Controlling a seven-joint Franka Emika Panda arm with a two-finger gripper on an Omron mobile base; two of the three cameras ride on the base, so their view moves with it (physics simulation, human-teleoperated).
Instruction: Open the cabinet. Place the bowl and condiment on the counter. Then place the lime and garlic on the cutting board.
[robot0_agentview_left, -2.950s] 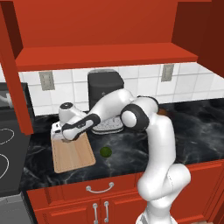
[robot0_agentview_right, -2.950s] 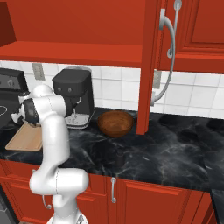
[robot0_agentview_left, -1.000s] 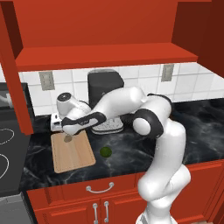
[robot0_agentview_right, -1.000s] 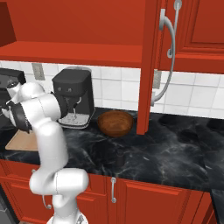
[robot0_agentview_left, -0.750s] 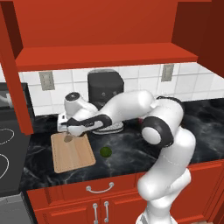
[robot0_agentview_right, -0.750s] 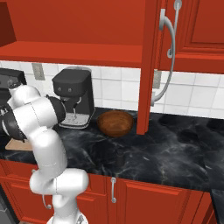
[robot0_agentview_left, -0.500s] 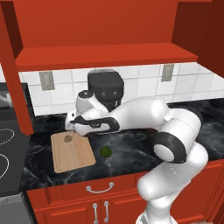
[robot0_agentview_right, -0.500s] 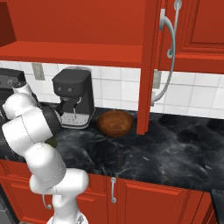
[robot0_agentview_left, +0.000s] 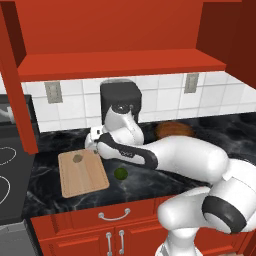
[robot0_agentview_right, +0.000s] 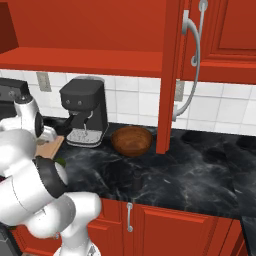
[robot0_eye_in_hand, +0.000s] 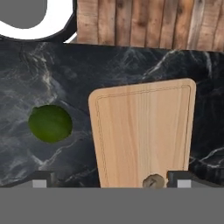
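The cutting board (robot0_agentview_left: 82, 173) lies on the black counter (robot0_agentview_left: 150, 180) with the tan garlic (robot0_agentview_left: 77, 158) resting near its far edge. To the right of the board, the green lime (robot0_agentview_left: 120, 173) sits on the counter. My gripper (robot0_agentview_left: 94, 144) hovers over the board's far right corner, open and holding nothing. In the hand view, the gripper (robot0_eye_in_hand: 110, 182) frames the board (robot0_eye_in_hand: 144, 131), the garlic (robot0_eye_in_hand: 153, 181) by one fingertip, and the lime (robot0_eye_in_hand: 50, 123) beside the board. The brown bowl (robot0_agentview_right: 131, 140) and the dark condiment (robot0_agentview_right: 137, 178) stand on the counter. The cabinet door (robot0_agentview_right: 170, 75) hangs open.
A black coffee machine (robot0_agentview_right: 85, 112) stands against the tiled wall between the board and the bowl. The stove (robot0_agentview_left: 6, 172) borders the counter on the left. The other open cabinet door (robot0_agentview_left: 17, 95) hangs at the left, above the stove's edge.
The arm has swung forward and to the right, carrying the hand from the board's left side to its right. The garlic stays on the board. The jaws have stayed open.
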